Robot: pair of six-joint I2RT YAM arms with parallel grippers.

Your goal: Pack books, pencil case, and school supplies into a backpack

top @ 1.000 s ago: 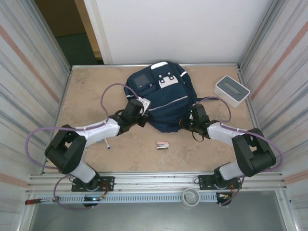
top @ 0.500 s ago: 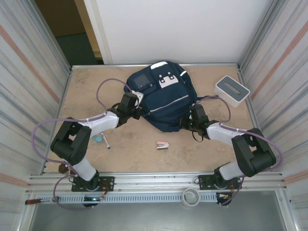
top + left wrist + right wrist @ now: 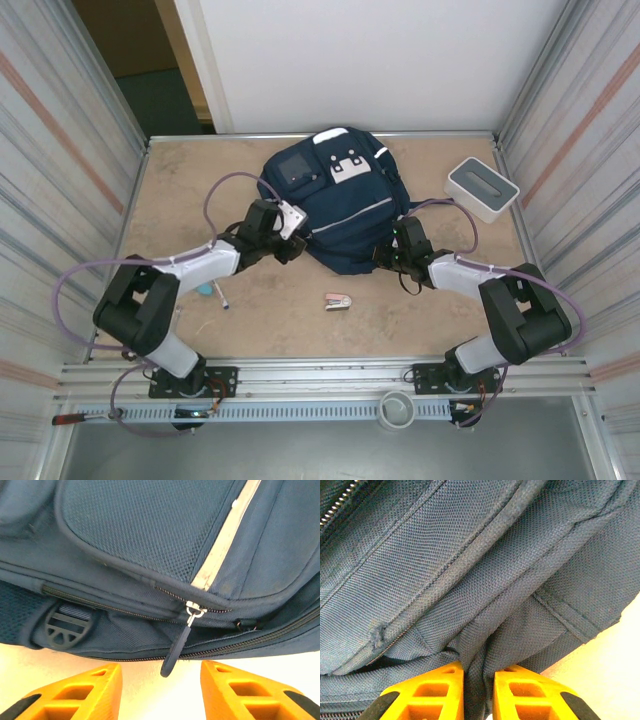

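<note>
The navy backpack (image 3: 340, 205) lies flat at the middle back of the table. My left gripper (image 3: 289, 243) is at its near-left edge and stands open. In the left wrist view a dark zipper pull (image 3: 176, 647) hangs from the backpack (image 3: 150, 540), just ahead of the gap between the orange fingers (image 3: 85, 692). My right gripper (image 3: 385, 256) is at the near-right edge, shut on a fold of backpack fabric (image 3: 479, 672). The pink-and-silver stapler (image 3: 338, 301) and the pen (image 3: 219, 296) lie on the table in front. The books are out of view.
A white box with a grey top (image 3: 481, 187) stands at the back right. A small teal thing (image 3: 204, 289) lies beside the pen, partly under the left arm. Metal walls close in both sides. A grey cup (image 3: 397, 408) sits on the front rail.
The left gripper swung away to the upper left, then came back to the backpack's near-left edge. The right gripper kept its hold and barely shifted.
</note>
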